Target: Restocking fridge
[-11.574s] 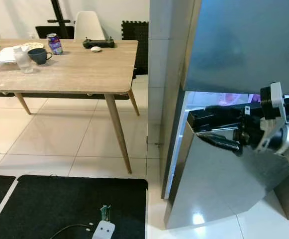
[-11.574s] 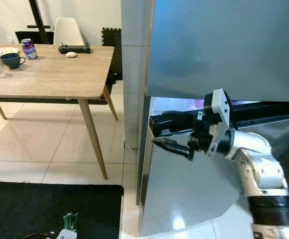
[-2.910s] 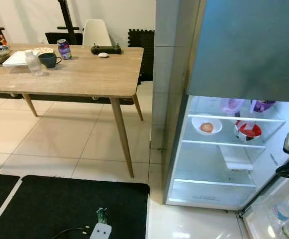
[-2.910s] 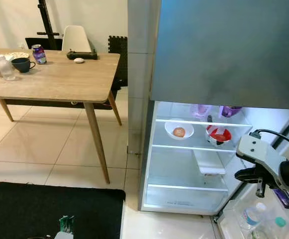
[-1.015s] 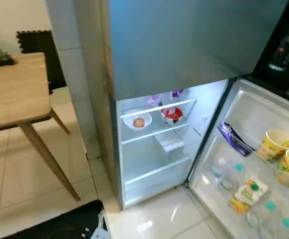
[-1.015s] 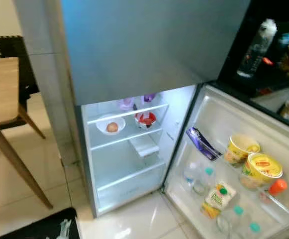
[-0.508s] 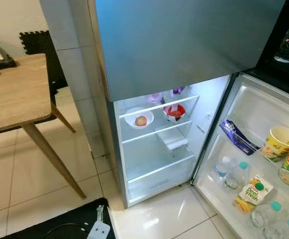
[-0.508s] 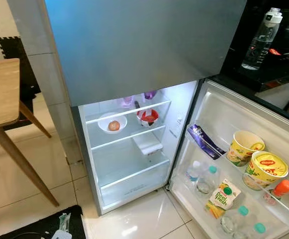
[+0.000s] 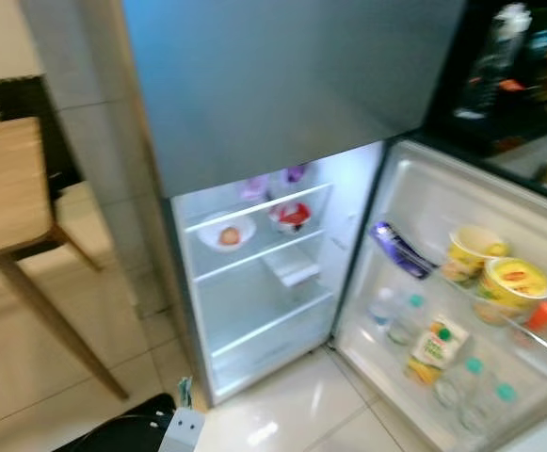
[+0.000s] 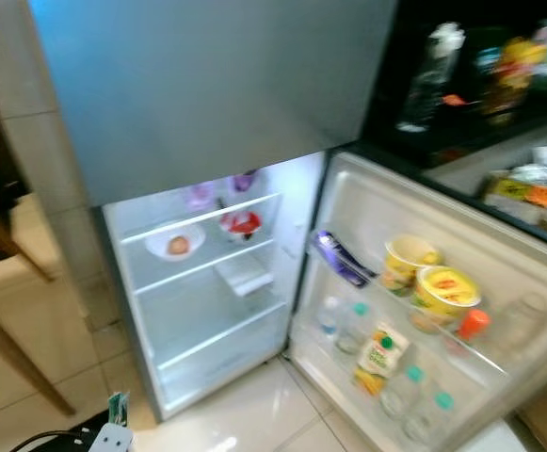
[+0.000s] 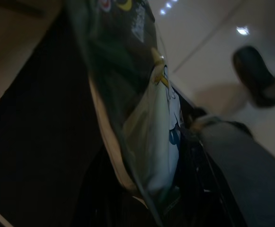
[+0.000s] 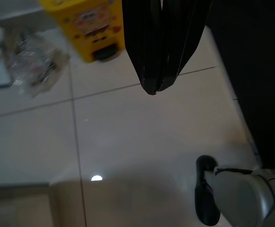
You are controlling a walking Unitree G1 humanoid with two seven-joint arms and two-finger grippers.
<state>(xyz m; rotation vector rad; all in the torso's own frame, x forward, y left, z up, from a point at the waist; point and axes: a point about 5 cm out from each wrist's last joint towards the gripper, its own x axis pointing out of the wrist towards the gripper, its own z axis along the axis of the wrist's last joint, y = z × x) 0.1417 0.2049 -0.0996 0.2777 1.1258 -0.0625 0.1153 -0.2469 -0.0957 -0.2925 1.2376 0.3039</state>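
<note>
Two claws for you: right claw [image 12: 157, 90] fingers together, pointing at floor tile. Left claw looks clamped on a dark snack bag [image 11: 142, 118], too dim to confirm. Fridge [image 9: 254, 282] lower door [image 9: 461, 311] open; bowl [image 9: 226, 233] on top shelf.

Both eye views smear with motion blur. The fridge [image 9: 264, 273] glows from inside, glare on the floor [image 9: 282, 424]. Left wrist view is dim and murky; right wrist view dim too, a lamp spot on tile.

Brushed-metal fridge [image 9: 282, 85], glossy tiled floor [image 9: 292, 419], matt wooden table [image 9: 5, 188], clear shelves.
</note>
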